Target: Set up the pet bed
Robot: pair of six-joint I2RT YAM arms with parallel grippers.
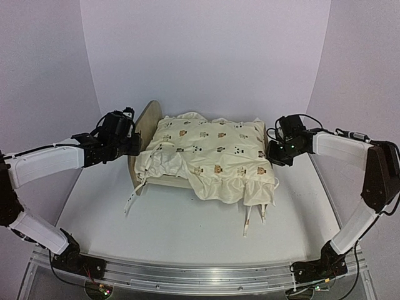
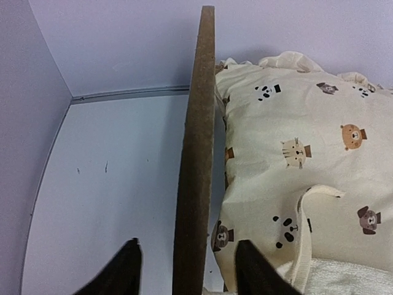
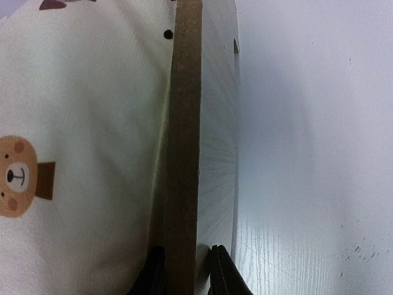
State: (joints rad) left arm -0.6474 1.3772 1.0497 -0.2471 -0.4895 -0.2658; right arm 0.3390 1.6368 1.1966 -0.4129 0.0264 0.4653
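The pet bed point(image 1: 145, 125) stands mid-table, its light-wood headboard at the left. A cream animal-print cushion point(image 1: 212, 156) covers its base and droops over the front. My left gripper point(image 1: 134, 145) is at the headboard. In the left wrist view the headboard edge point(image 2: 195, 153) runs between the fingers of this gripper point(image 2: 188, 243), with a gap on both sides, so it is open. My right gripper point(image 1: 273, 153) is at the bed's right end. In the right wrist view that gripper point(image 3: 187, 249) is shut on the footboard edge point(image 3: 183, 135), with the cushion point(image 3: 80, 123) just left of it.
Cloth ties hang from the cushion onto the table at the front right point(image 1: 253, 219) and front left point(image 1: 132, 199). White walls enclose the table at the back and both sides. A patch of white towelling point(image 2: 350, 276) shows under the cushion.
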